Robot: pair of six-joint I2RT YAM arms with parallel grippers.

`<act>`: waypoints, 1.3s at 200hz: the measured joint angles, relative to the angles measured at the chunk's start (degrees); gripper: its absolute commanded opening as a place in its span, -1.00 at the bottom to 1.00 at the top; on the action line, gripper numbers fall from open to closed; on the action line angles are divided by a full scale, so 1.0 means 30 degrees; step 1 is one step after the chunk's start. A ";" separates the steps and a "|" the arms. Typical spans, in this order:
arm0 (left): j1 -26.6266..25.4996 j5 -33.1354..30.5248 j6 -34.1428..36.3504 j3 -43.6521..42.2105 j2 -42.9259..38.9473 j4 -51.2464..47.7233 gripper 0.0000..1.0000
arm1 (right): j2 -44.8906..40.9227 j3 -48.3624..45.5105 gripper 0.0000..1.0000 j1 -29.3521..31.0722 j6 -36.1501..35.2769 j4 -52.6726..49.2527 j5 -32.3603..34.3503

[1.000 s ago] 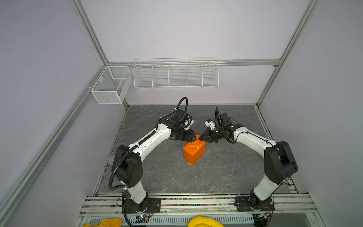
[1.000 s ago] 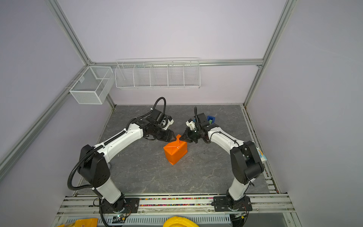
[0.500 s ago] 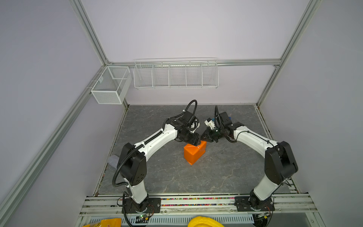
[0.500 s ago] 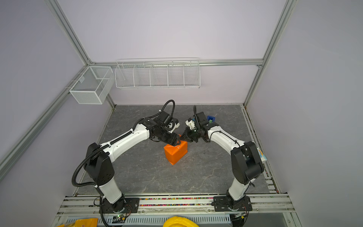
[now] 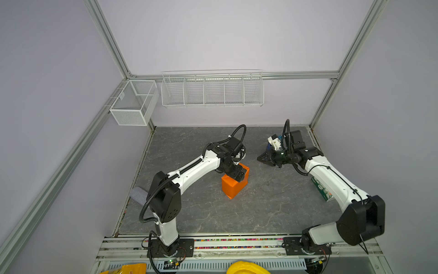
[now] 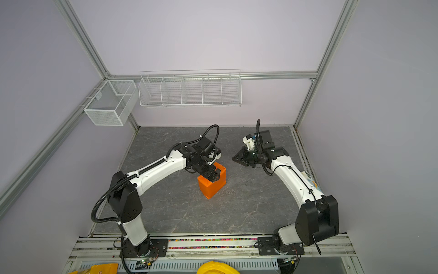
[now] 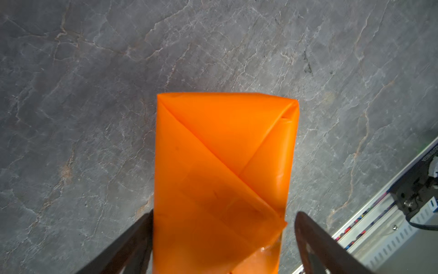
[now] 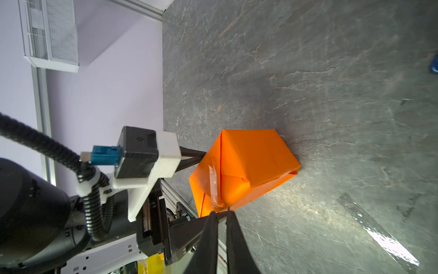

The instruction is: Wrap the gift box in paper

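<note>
Left gripper (image 6: 211,174) has swung in over the parcel, jaws spread wide, straddling it. Right gripper (image 5: 259,158) has backed well away, jaws pinched nearly closed, seemingly empty. The raised flap of the thin orange paper (image 5: 233,188) now lies flat. The gift box is hidden inside, mid-way across the grey stone-look table (image 5: 260,204). Wrapping looks near done.

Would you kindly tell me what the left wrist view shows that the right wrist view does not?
Only the left wrist view: the end flaps of the paper meeting in diagonal folds, and the jaws of the left gripper standing apart on either side. Only the right wrist view: the shut jaws of the right gripper, the left arm's wrist camera and a mesh basket on the wall. Both: the paper folded into an orange parcel on the grey table.
</note>
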 measured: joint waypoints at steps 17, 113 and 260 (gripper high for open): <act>-0.0029 -0.0058 0.0379 0.0022 0.0393 -0.0197 0.80 | -0.0131 -0.0248 -0.74 -0.0306 -0.0204 -0.0503 0.0102; 0.0168 0.0481 0.1239 0.0372 0.1202 -0.0270 0.44 | -0.0444 -0.0503 -0.75 -0.0576 -0.0648 -0.1333 0.0335; 0.7016 1.0724 -0.9158 -0.5464 0.0918 1.4761 0.37 | 0.0051 -0.0933 -0.77 -0.1377 -0.1158 -0.1392 0.0248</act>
